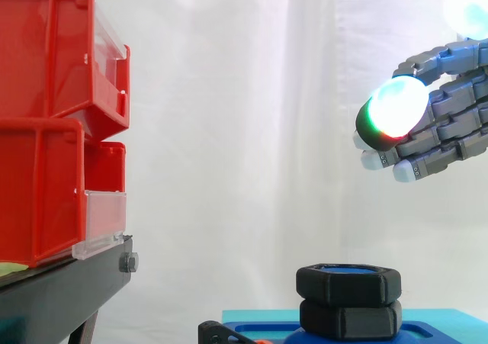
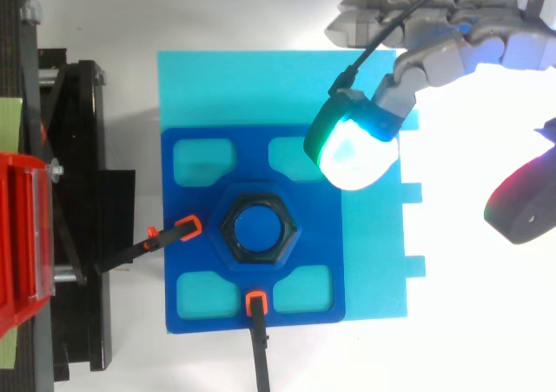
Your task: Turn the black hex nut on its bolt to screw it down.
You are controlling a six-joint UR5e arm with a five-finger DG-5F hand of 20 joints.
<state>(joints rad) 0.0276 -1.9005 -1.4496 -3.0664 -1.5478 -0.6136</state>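
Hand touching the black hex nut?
Apart. Side view: the hand hangs well above the black hex nut, with bare white curtain plainly between them.

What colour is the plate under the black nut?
The plate is dark blue, clearest in the top view.

A dark blue plate [image 2: 317,227] lies on a cyan board [image 2: 261,88].

The robot hand [image 1: 457,119] is built of grey, blocky segments set in rows like jointed plates. Its fingertips [image 1: 398,106] are thick rounded pads in black shells, glowing white and cyan with green and red edges. The smaller tips are pale bluish white.
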